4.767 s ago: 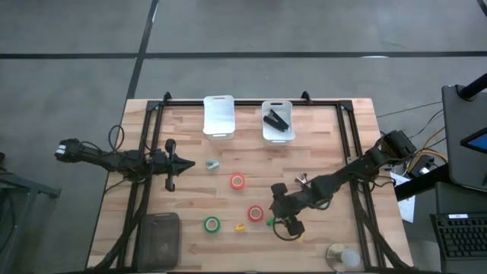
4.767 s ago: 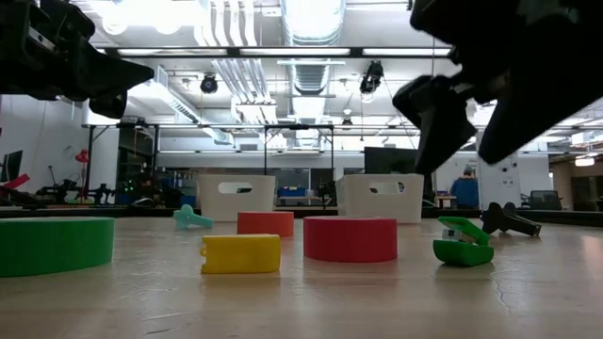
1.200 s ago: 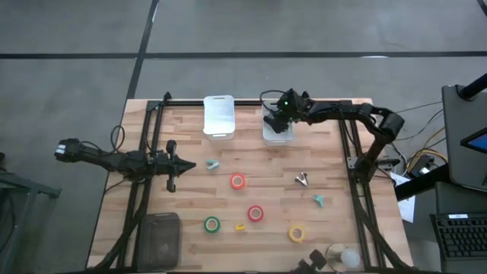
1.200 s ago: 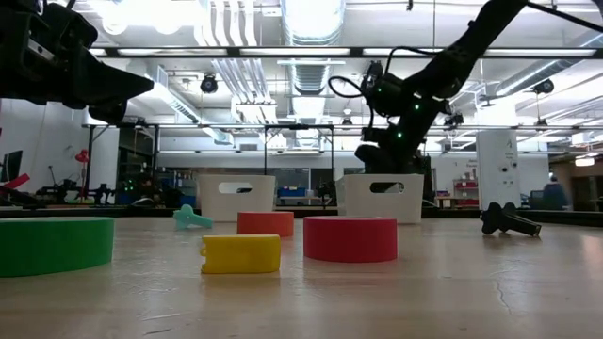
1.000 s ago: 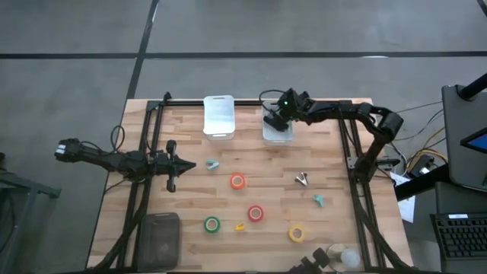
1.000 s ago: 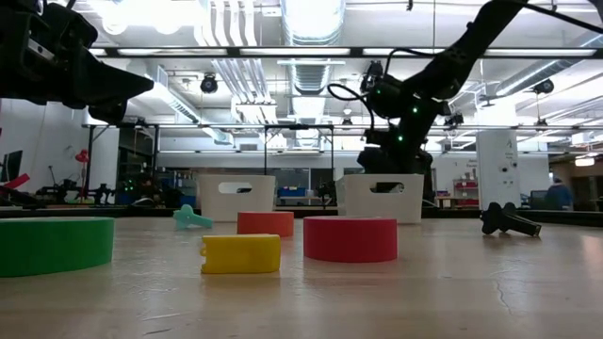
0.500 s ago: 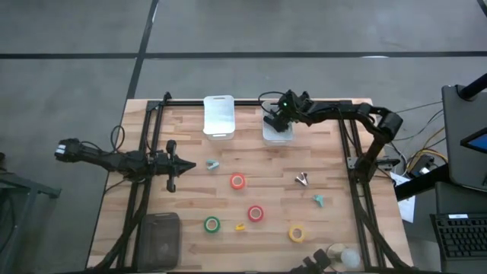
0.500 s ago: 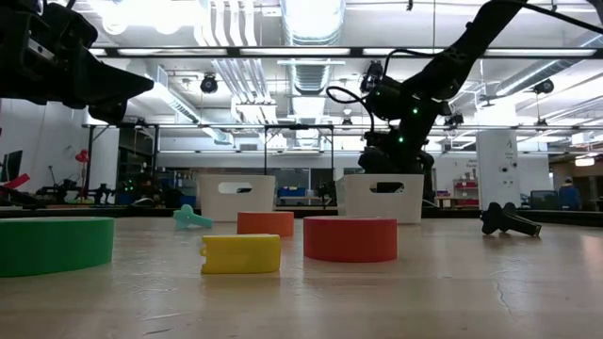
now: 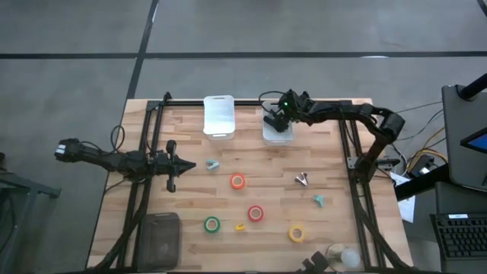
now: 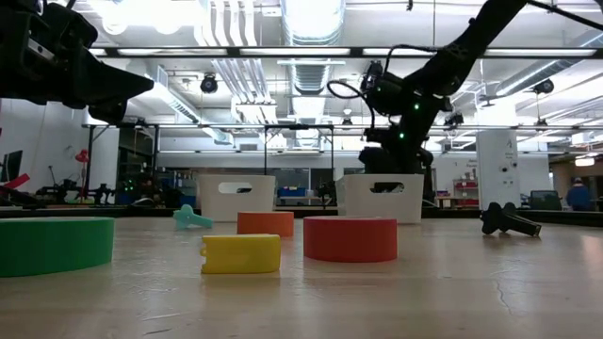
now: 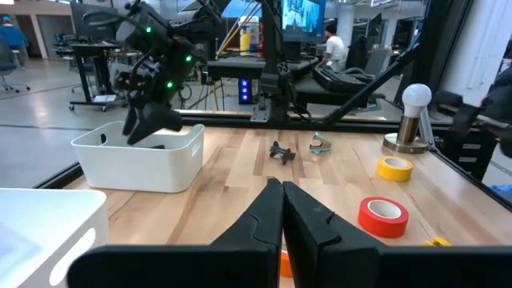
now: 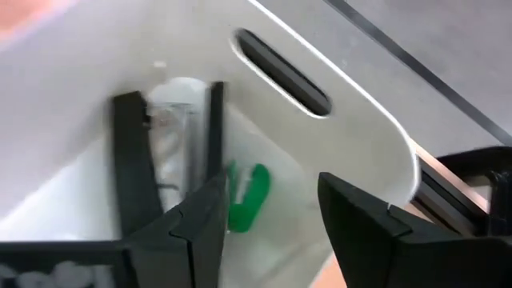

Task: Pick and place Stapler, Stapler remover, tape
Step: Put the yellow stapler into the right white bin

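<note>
My right gripper [image 9: 274, 120] hovers open above the right white bin [image 9: 278, 135] at the table's far edge; in its wrist view the gap [image 12: 272, 232] looks down into the bin. The black stapler [image 12: 132, 160] lies in that bin beside a small green piece [image 12: 244, 196]. The tape rolls rest flat on the table: orange-red [image 9: 238, 181], red, green [image 9: 211, 224], yellow [image 9: 297, 234]. Staple removers lie at teal [image 9: 212, 164], grey [image 9: 302, 179] and teal [image 9: 319, 200]. My left gripper [image 11: 282, 196] waits shut over the table's left side.
A second white bin [image 9: 218, 116] stands left of the first. A small yellow bit [image 9: 240, 226] lies between the green and red rolls. A dark grey box [image 9: 158, 236] sits at the near left corner, a round lamp [image 9: 344, 257] at the near right. Black frame rails run along both sides.
</note>
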